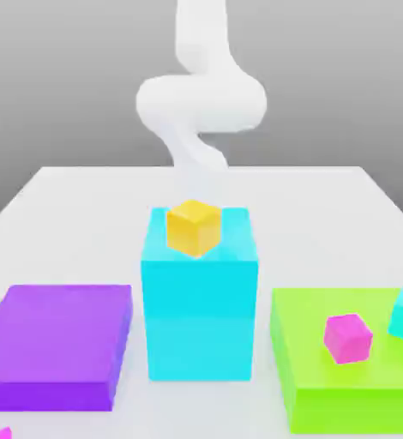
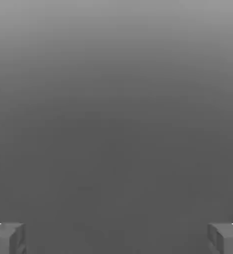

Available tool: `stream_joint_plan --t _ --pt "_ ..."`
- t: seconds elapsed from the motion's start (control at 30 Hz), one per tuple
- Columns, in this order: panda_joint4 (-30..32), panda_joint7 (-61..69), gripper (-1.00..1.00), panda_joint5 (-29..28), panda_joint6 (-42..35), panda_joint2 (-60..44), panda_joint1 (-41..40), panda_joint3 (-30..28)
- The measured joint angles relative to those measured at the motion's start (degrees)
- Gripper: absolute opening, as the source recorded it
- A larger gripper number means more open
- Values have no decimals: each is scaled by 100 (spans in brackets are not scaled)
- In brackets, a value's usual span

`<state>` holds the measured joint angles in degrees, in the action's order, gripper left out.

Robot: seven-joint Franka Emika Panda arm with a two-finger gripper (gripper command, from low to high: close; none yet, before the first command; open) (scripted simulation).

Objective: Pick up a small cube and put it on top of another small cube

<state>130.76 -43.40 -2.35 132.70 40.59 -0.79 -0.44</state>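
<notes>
Smooth white arm [image 1: 201, 94] (rounded, bulbous), grey fingertips [image 2: 7, 238].

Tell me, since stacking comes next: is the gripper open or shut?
Open. In the hand view the gripper has its two fingertips far apart at opposite edges, with nothing between them.

— What sort of place is this?

— A simulated test bench, not a real room: a plain white table [image 1: 59, 193] floats against a flat grey backdrop with no walls or furniture.

— What else shows it?

— Untextured, bright blocks — a purple slab [image 1: 55, 343], a tall cyan block [image 1: 201, 317], a green block [image 1: 325, 386] — and a smooth white robot arm [image 1: 201, 94].
</notes>
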Motion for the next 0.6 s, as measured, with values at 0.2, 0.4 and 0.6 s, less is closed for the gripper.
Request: stream_joint_plan --t 0.2,0.4,0.6 --pt "-253 675 0 -470 215 -1284 -147 -218" --pt "-498 1520 0 -671 432 -2528 -252 -555" --pt "-731 2612 0 -513 685 -3773 -460 -873"
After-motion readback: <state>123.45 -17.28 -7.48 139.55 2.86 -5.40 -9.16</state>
